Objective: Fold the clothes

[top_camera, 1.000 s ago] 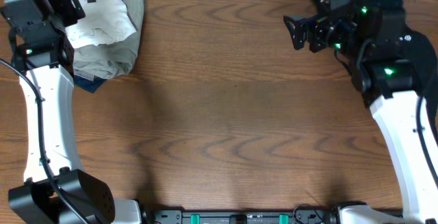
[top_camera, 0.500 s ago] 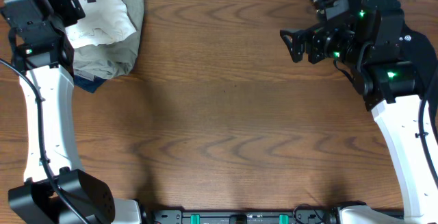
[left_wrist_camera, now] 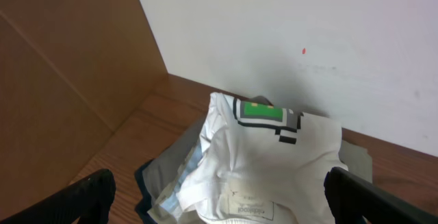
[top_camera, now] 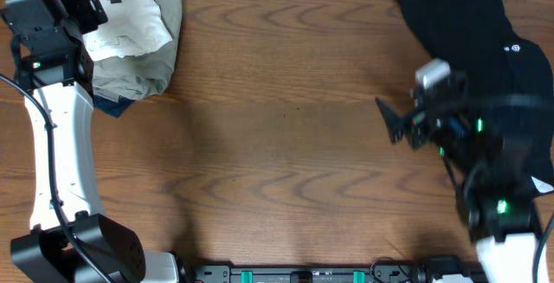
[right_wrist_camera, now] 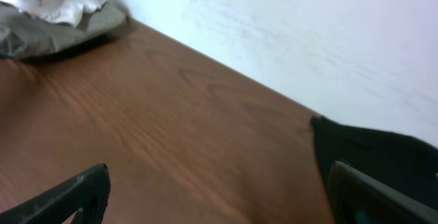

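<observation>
My left gripper [left_wrist_camera: 233, 198] stands wide open with nothing in it, poised over the white T-shirt [left_wrist_camera: 263, 159]. The shirt lies crumpled on top of the pile of folded clothes [top_camera: 130, 75] in the far left corner of the desk [top_camera: 277, 153]. My right gripper [top_camera: 391, 124] is spread wide too and carries nothing. It hangs over bare wood, near the black garment [top_camera: 467, 19] at the far right.

As I read it, the step in hand is lifting the shirt off the pile so that it can be laid flat. I would come straight down and pinch only the top white layer, somewhere in the bunched cloth below the green-and-black graphic [left_wrist_camera: 263, 112]. The bite should be shallow, because the khaki piece [left_wrist_camera: 356, 159] sits directly underneath and a deep grab would drag it along. Thin cotton will sag and cling, so I would lift slowly and check that the pile stays put before carrying the shirt to the middle of the desk. The right arm can then take a second edge.

The desk is dark brown wood with a strong grain, matte and flat, and its middle shows only wood. Behind it runs a plain white wall [left_wrist_camera: 308, 39]. A brown panel [left_wrist_camera: 61, 66] closes off the left corner, so there is little room to swing out on that side.
</observation>
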